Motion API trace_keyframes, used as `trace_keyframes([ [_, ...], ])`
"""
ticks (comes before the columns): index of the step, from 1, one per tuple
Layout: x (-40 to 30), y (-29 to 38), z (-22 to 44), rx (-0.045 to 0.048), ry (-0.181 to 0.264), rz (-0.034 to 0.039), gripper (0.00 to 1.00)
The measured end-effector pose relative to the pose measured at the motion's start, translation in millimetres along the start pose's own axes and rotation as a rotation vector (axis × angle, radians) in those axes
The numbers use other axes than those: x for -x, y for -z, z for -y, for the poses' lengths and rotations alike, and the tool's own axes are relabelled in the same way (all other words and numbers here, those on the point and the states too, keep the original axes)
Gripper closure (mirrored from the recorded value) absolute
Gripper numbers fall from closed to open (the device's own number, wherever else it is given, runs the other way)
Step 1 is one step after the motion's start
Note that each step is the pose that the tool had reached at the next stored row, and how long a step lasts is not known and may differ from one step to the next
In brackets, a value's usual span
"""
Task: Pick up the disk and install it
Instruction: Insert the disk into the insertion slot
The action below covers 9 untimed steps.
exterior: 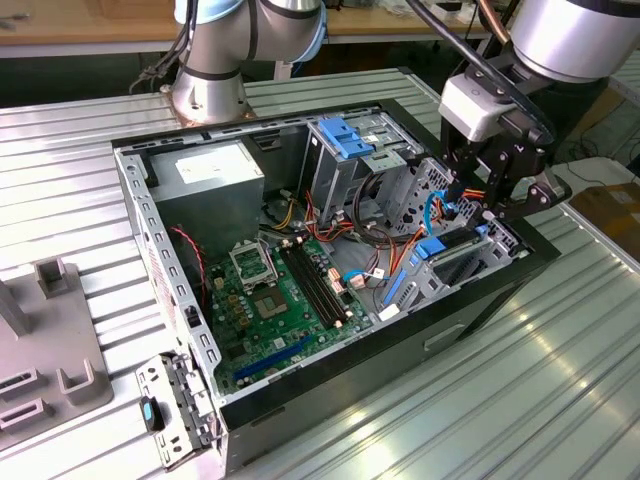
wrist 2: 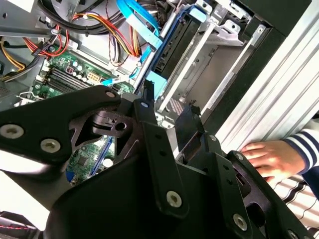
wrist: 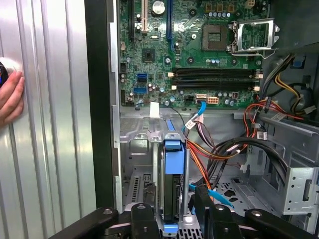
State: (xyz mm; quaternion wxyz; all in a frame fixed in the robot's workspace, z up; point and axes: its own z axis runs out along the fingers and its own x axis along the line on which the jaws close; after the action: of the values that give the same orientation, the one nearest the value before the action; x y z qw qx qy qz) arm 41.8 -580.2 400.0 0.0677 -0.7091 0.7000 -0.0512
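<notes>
Pincer (wrist: pixel 173 204) part open, holding nothing, fingers either side of disk (wrist: pixel 172 164). Disk on edge in drive cage, just ahead of fingertips. Orange-black wire bundle (wrist: pixel 219 149) crowds one side; motherboard (wrist: pixel 199 50) farther ahead. Person's hand (wrist: pixel 10 99) on counter (wrist: pixel 55 149) outside case, cut off. Disk's near end hidden behind pincer.

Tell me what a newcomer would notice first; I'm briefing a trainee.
An open black computer case with a green motherboard lies mid-frame in the exterior view on a ribbed metal table. The black gripper hangs over its drive cage at that view's right, where the black disk with blue plastic rails stands on edge in a bay. A person's hand rests on the table beside the case.
</notes>
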Motion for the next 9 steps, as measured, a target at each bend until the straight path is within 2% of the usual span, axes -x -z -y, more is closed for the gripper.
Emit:
trace_keyframes([
  [5,-0.2,-3.6,10.8,0.0000,0.000,0.0003,0.56],
  [7,-0.3,-13.2,15.6,0.0043,0.000,0.0004,0.56],
  [9,-0.4,-16.0,16.2,0.0078,0.000,0.0007,0.56],
])
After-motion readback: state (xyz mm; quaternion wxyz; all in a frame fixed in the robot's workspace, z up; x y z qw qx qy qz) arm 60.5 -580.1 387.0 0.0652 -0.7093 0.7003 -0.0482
